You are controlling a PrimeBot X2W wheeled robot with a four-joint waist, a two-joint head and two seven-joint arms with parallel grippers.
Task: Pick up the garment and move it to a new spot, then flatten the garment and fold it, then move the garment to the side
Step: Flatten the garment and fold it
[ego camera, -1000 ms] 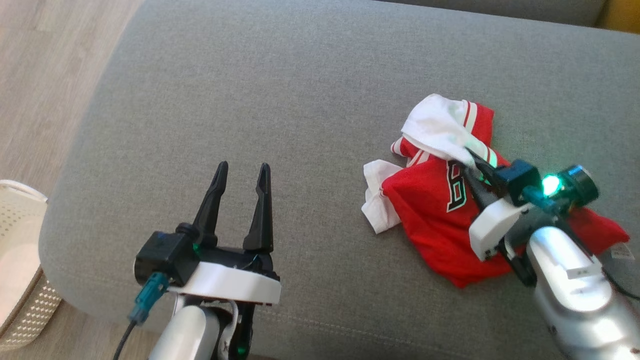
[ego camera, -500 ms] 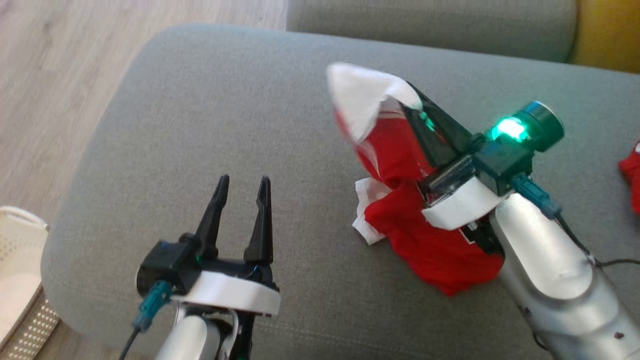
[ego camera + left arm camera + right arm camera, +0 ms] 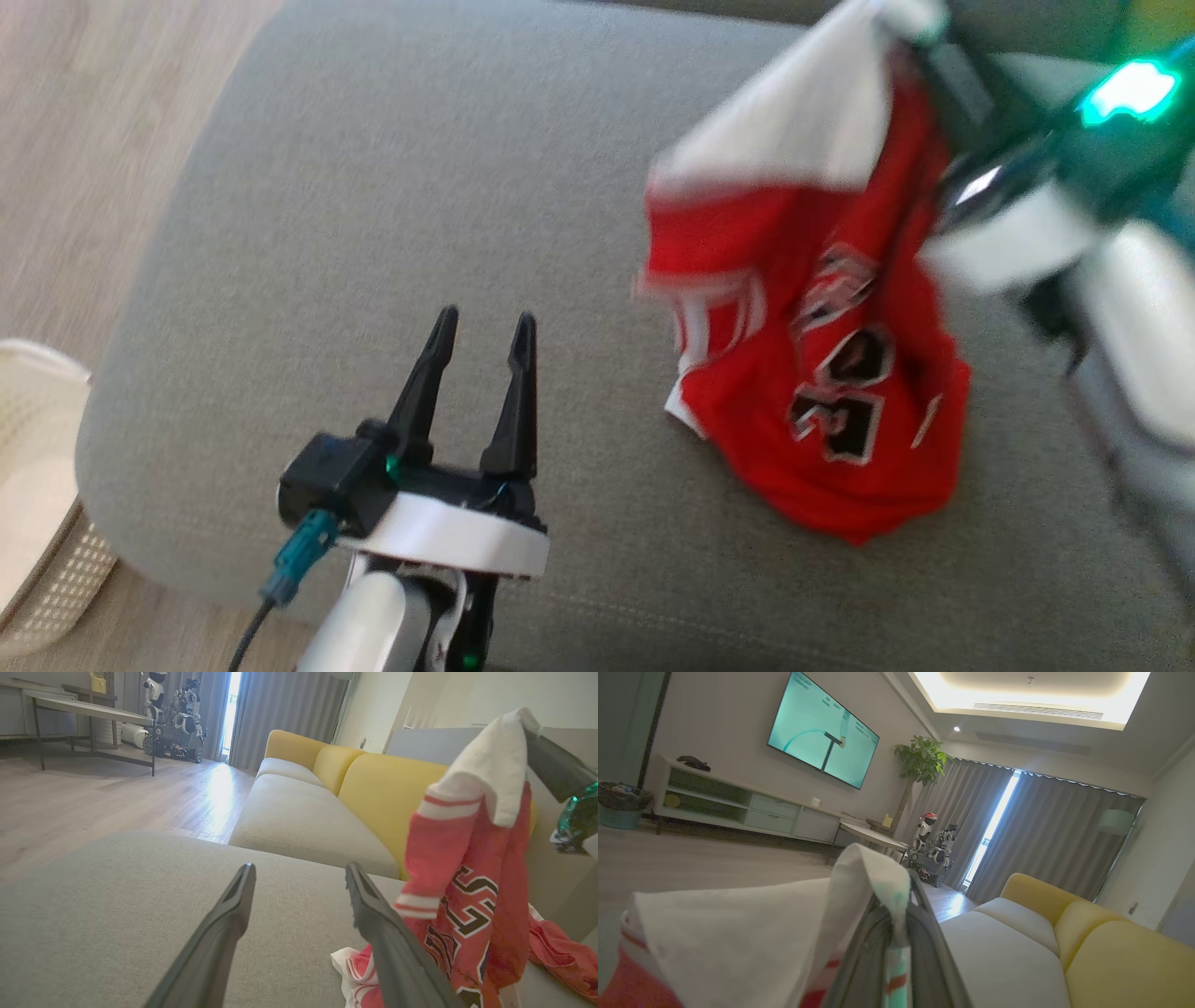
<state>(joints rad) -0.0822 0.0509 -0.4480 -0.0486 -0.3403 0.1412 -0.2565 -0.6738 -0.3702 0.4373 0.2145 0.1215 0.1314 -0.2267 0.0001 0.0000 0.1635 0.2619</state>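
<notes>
The garment (image 3: 822,355) is a red jersey with black-and-white lettering and white parts. It hangs from my right gripper (image 3: 920,37), which is shut on its white upper edge at the top right of the head view. Its lower end still touches the grey cushion (image 3: 420,187). In the right wrist view the white cloth (image 3: 738,933) drapes over the shut gripper (image 3: 901,891). My left gripper (image 3: 486,317) stands open and holds nothing, low over the cushion to the left of the jersey. The left wrist view shows this gripper (image 3: 299,872) with the jersey (image 3: 467,858) hanging beside it.
A white perforated basket (image 3: 37,523) stands on the wood floor at the cushion's left. A yellow-backed sofa (image 3: 373,779) lies beyond the cushion. More red cloth (image 3: 560,956) lies on the cushion past the hanging jersey; I cannot tell if it belongs to it.
My right gripper has risen up and back with the jersey, lifting it from a crumpled heap into a hanging sheet. The left gripper has stayed open and nearly still. The head camera has shifted slightly.
</notes>
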